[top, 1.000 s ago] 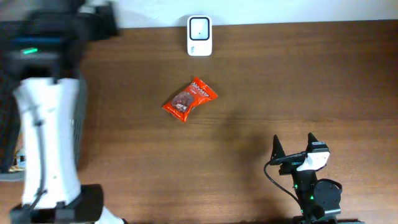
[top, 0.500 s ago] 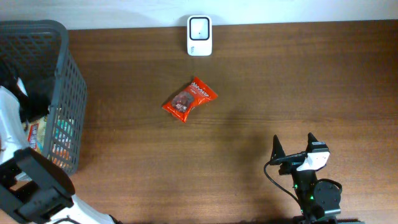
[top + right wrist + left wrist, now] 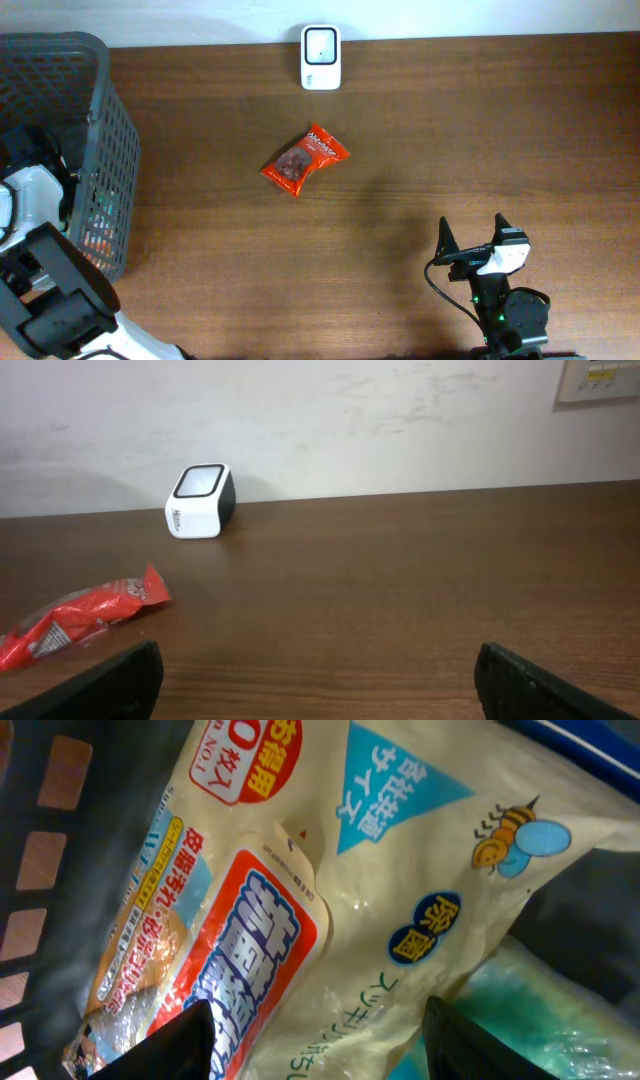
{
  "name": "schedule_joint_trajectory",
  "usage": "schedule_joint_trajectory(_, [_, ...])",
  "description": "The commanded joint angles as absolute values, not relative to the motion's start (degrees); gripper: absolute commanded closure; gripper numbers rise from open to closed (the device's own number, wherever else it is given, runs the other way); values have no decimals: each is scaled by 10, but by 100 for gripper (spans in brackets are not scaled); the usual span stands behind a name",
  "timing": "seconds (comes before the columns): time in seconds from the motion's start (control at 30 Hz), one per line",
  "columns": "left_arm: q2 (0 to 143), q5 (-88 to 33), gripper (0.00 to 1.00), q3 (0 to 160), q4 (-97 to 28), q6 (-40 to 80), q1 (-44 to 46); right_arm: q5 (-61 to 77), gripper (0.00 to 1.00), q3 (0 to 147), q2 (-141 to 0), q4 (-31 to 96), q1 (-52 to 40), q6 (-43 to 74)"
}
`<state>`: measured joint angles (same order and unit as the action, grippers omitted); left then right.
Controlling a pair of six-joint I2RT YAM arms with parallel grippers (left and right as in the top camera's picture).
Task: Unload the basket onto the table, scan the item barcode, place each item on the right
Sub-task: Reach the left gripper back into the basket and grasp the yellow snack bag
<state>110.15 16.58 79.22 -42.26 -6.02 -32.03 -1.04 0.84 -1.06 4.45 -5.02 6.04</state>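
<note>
Overhead, one red foil snack packet point(image 3: 304, 159) lies at six o'clock from one white box scanner point(image 3: 321, 44); one cream plastic bag point(image 3: 380, 900) reads "NO.1". Both left gripper point(image 3: 325, 1040) and right gripper point(image 3: 320, 685) stand spread.

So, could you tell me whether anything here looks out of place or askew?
Only the red snack packet lies loose mid-table, turned diagonally, away from the scanner and outside the basket. Nothing looks spilled or damaged.
</note>
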Motion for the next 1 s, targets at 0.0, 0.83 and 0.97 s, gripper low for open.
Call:
schedule_joint_trajectory(0.0, [1099,174,35,787,-410,-63,-324,-11,2,3,-8,46,-48,62])
schedule_joint_trajectory(0.83, [1026,-71,100,871,-466,-61,-384,-11,1,3,-8,46,-48,62])
schedule_joint_trajectory(0.97, [921,-253,100,962,-468,-61,-384,-11,1,3,-8,46,-48,62])
